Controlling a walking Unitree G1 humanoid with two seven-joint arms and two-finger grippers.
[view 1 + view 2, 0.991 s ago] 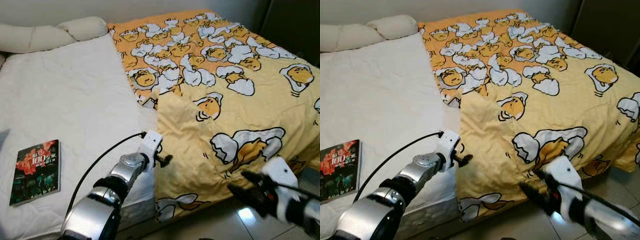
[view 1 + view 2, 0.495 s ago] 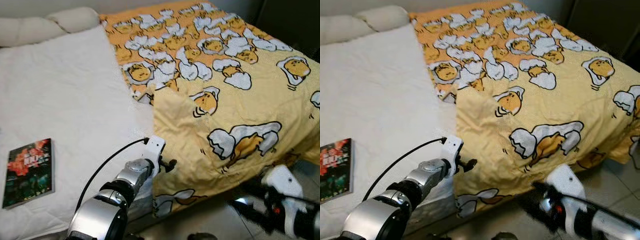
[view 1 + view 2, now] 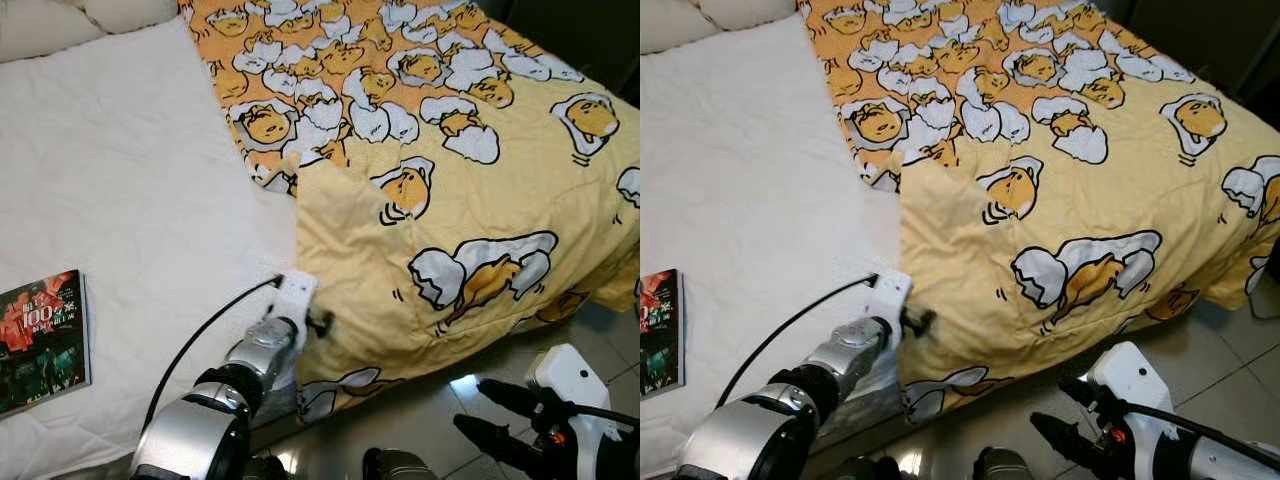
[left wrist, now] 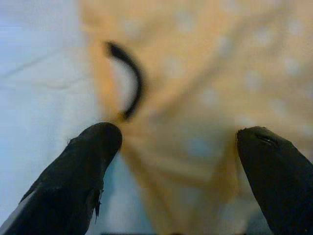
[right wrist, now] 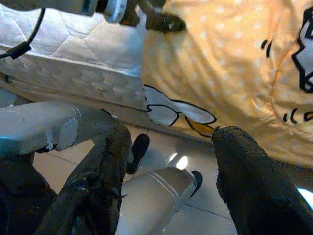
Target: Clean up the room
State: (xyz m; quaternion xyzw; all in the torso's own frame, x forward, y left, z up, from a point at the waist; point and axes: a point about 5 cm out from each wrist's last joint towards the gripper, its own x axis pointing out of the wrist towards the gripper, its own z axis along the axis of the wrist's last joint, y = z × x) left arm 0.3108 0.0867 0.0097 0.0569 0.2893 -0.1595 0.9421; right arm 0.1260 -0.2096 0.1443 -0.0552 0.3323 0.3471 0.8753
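One bed point(image 3: 130, 180) with a white mattress cover, one yellow cartoon-print blanket point(image 3: 470, 200) spread over its right half, one book point(image 3: 40, 340) and one pillow point(image 3: 60, 20). Left gripper point(image 3: 322, 322): fingers spread apart, gripping nothing, with the blanket's side edge directly ahead between them. Right gripper point(image 3: 485, 412): fingers parted and empty, held high over the tiled floor point(image 3: 420, 410), the blanket edge ahead of its tips. The book lies well apart from both grippers.

A bed point(image 3: 120, 180) with a white quilted mattress cover takes up most of the scene, cream pillows point(image 3: 60, 25) at its head. Below its foot lies a glossy pale tiled floor point(image 3: 420, 420) catching a bright glare. A dark surface point(image 3: 590, 35) stands behind the bed's far corner.
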